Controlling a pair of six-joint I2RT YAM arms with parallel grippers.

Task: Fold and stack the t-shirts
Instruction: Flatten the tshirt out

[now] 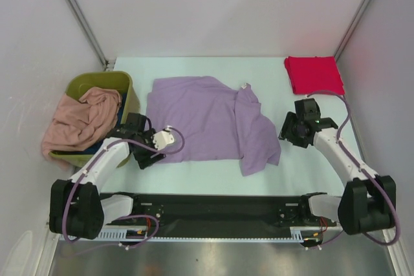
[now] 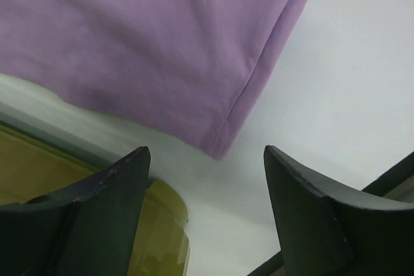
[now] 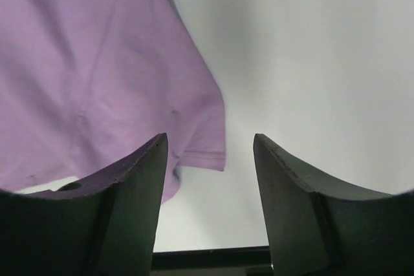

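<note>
Top external view, left to right: we see the salmon-pink t-shirt heaped in the olive bin. Beside it our left gripper is wide and empty. The lavender t-shirt is spread mid-worktop. The right gripper is wide and empty. The red t-shirt lies folded far right.

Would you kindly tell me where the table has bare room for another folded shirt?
Bare table lies along the far edge, between the green bin and the red shirt; a near strip fronts the lavender shirt. It is crowded between bin and lavender shirt.
</note>
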